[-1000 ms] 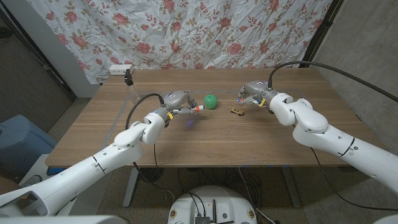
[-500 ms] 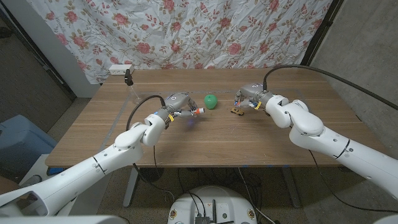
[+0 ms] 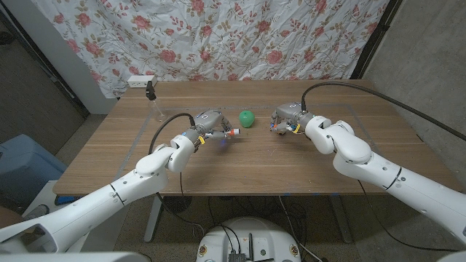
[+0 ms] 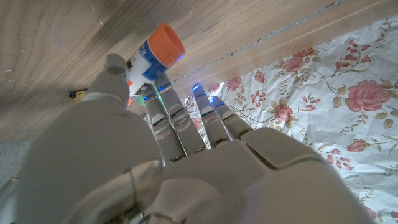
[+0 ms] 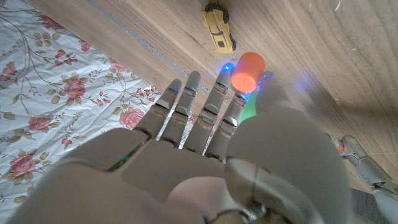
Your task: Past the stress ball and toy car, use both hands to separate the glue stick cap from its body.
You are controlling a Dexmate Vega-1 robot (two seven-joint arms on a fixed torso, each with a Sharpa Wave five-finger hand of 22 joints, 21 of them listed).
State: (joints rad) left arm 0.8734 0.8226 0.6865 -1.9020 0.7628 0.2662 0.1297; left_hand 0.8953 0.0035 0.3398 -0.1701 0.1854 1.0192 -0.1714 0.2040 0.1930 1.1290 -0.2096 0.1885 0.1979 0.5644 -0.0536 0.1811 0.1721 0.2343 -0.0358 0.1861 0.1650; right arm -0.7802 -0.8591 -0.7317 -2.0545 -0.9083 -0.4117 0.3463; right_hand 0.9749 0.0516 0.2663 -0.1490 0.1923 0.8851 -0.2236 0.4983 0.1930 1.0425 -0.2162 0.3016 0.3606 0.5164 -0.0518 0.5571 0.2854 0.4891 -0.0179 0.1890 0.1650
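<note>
In the head view, the wooden table (image 3: 240, 156) stands in front of a flowery cloth (image 3: 240, 36). The left hand (image 3: 208, 124) is near the middle of the table. It holds the glue stick (image 3: 228, 132), and the white end of the stick points toward the green ball (image 3: 247, 118). The ball sits just beside that end. The right hand (image 3: 286, 118) is on the other side of the ball, close to the table top. The yellow toy car is just under this hand and hard to see here. From this view I cannot tell what the right fingers hold. A white power strip (image 3: 140, 80) lies at the far left edge of the table, and a small black thing (image 3: 151, 90) stands near it.

In the left wrist view, the left hand (image 4: 155, 168) pinches the glue stick (image 4: 154, 59) between the thumb and the other fingers. The stick is white with an orange end, and it sticks out past the fingertips over the wood.

In the right wrist view, the right hand (image 5: 199, 162) holds a small orange cap (image 5: 247, 71) between the thumb and a finger. The other fingers are straight and close together. The yellow toy car (image 5: 219, 34) lies on the table just past the fingertips.
</note>
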